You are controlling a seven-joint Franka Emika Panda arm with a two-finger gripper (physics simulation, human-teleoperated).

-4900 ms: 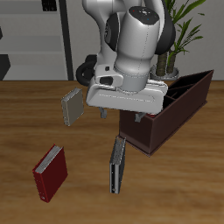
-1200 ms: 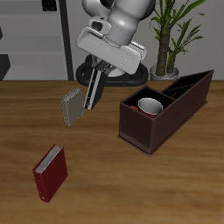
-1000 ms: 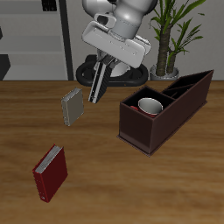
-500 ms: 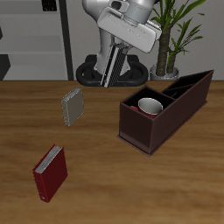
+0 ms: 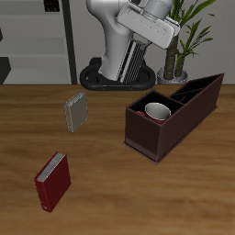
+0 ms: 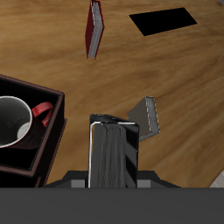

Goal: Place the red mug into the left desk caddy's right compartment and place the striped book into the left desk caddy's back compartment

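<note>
Gripper (image 5: pixel 138 53) pinching the striped book (image 5: pixel 134 62), held high above the tabletop (image 5: pixel 101 174). Below and beside it, the red mug (image 5: pixel 158 112) already sits in the large compartment (image 6: pixel 19 122) of the desk caddy (image 5: pixel 170 128). Half done, I judge: the book must yet reach the back compartment.
</note>
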